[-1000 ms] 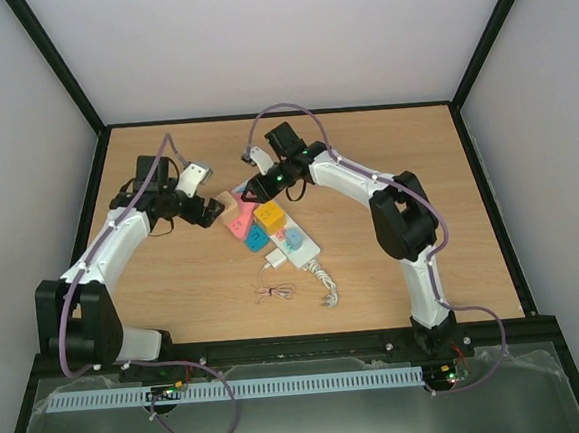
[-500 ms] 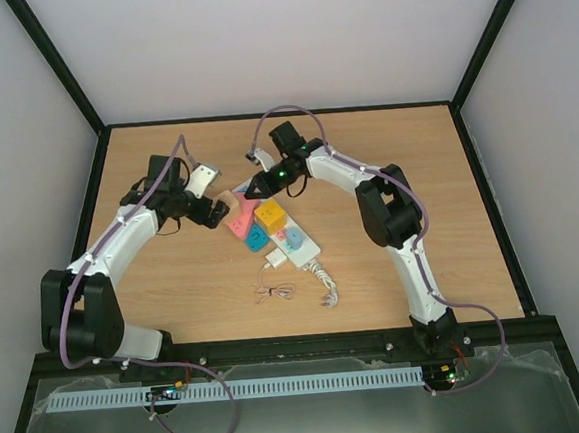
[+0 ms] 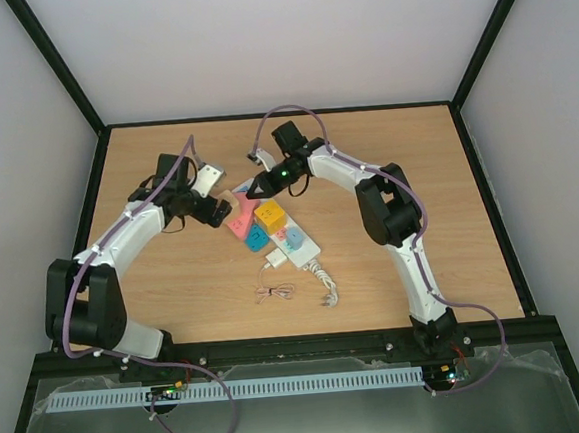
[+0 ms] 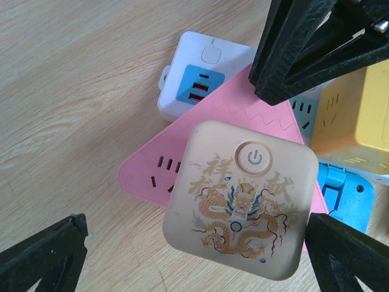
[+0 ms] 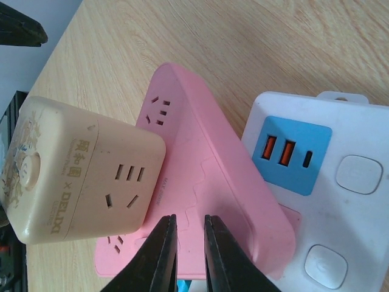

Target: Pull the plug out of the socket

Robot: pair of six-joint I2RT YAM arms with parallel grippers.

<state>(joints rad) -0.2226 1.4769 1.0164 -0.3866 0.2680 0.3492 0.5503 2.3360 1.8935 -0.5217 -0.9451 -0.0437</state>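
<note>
Overhead view of a wooden table (image 3: 424, 266) with two robot arms meeting over a cluster of colourful blocks at its centre. Starting at 9 o'clock of the cluster, the left gripper (image 4: 196, 220) has its fingers (image 4: 42, 255) spread wide, straddling a cream cube adapter (image 4: 243, 201) printed with a dragon, without touching it. The cube sits on a pink triangle (image 4: 152, 170), the socket, which lies over the far end of a long white strip running from 11 o'clock to 5 o'clock. A yellow cube (image 3: 269, 216) stands on the strip just to the right. At 12 o'clock of the cluster, the right gripper (image 5: 189, 222) hangs over the pink triangle with its fingers (image 5: 164, 255) drawn together; nothing shows between them. The plug (image 3: 275, 262) is the cream cube; a small white charger rests against the strip's near end at about 6 o'clock of the cluster, well apart from both grippers, its thin cable (image 3: 274, 293) bundled beyond it at 6 o'clock. Whether its prongs are seated cannot be told. To pull the plug well, the right gripper probably needs to hold the pink triangle down while the left takes the cream cube by its flat sides and draws it straight out in line with the prongs, avoiding any twist that would drag the triangle or topple the blocks.
</note>
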